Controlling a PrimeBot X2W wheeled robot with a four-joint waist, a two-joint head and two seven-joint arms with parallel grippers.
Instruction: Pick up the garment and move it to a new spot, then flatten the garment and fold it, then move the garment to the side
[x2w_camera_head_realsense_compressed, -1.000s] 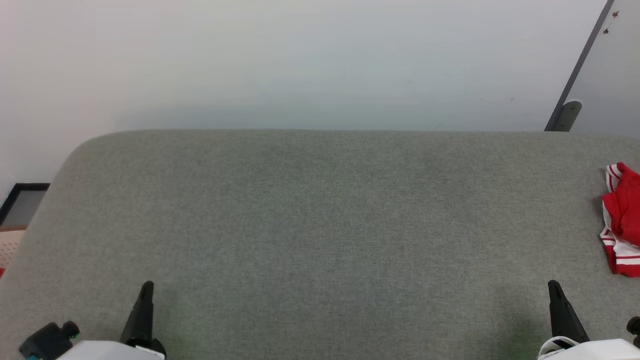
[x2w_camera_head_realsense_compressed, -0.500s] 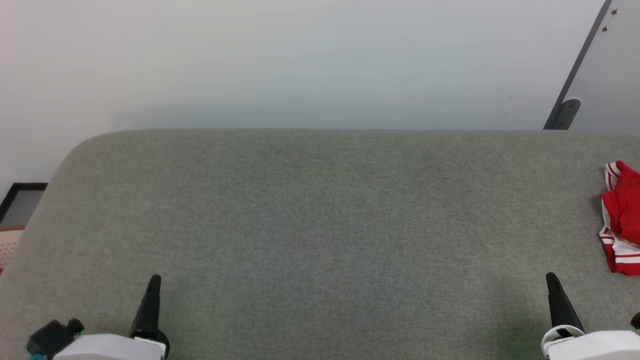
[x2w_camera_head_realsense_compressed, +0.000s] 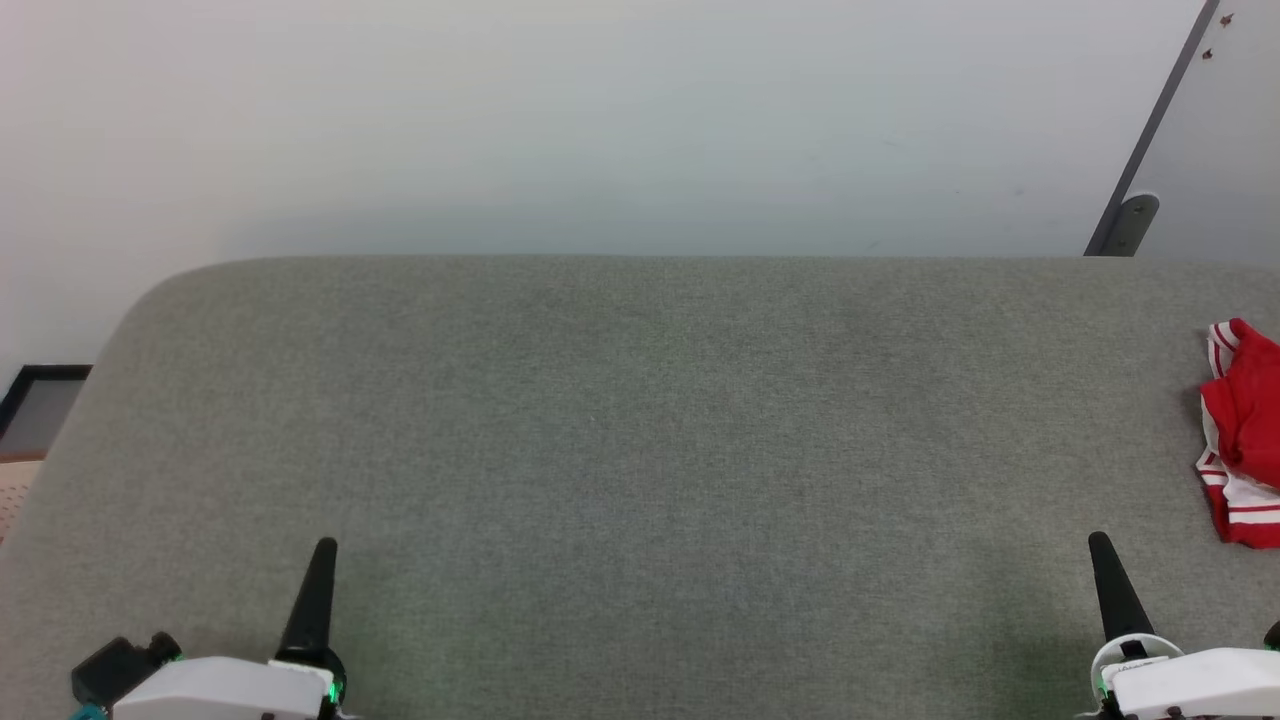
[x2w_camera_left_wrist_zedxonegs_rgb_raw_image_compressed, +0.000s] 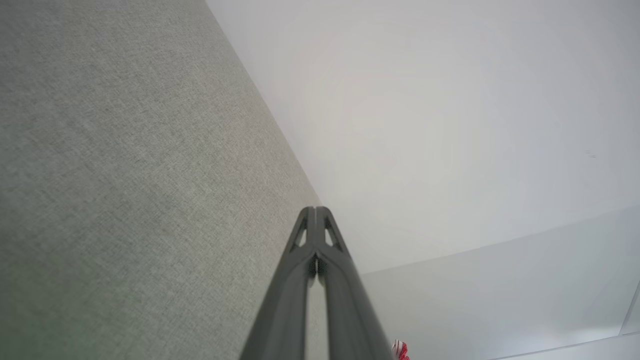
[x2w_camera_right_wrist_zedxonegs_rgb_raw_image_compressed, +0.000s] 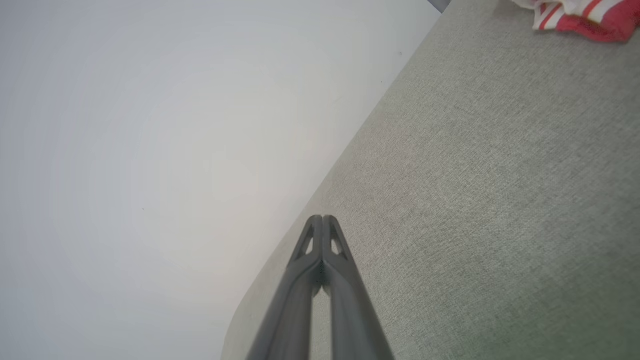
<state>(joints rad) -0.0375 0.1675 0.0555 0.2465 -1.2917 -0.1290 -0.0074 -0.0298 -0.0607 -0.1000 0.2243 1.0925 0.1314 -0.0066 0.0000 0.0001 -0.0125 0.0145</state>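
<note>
1. 2 claws to cover, starting on the left. Our left gripper (x2w_camera_head_realsense_compressed: 323, 552) sits at the lower left of the head view, over the grey fabric surface (x2w_camera_head_realsense_compressed: 640, 420). Its 2 dark fingers are pressed together to 1 point with nothing between them. Its own wrist view shows the same clenched pair, tips touching.
2. The middle of the surface is plain grey weave, with a pale wall (x2w_camera_head_realsense_compressed: 600, 120) behind it.
3. Our right gripper (x2w_camera_head_realsense_compressed: 1102, 548) mirrors the left at the lower right. It's also clenched on nothing, fingers pointing away from us.
4. Far right is the garment (x2w_camera_head_realsense_compressed: 1240, 440), a red shirt with white, red-striped ends. It's bunched in a heap on the surface and cut off by the edge of the head view. It's well apart from the left claw, and near the right claw but not touching it. What we can see is rumpled, not a flat fold. The rest is out of frame, so we won't call how far along things are.
5. Handling guess: it's light, soft and floppy, not fragile, and not slippery on that weave. It'll sag from any pinch point, and a grab into the heap may catch 2 layers at once.
6. We'd pinch the white striped end (x2w_camera_head_realsense_compressed: 1243, 505) facing the right claw, since the thicker hem gives the fingers something to bite. For spreading it flat, we reckon 2 spaced grips beat 1.
</note>
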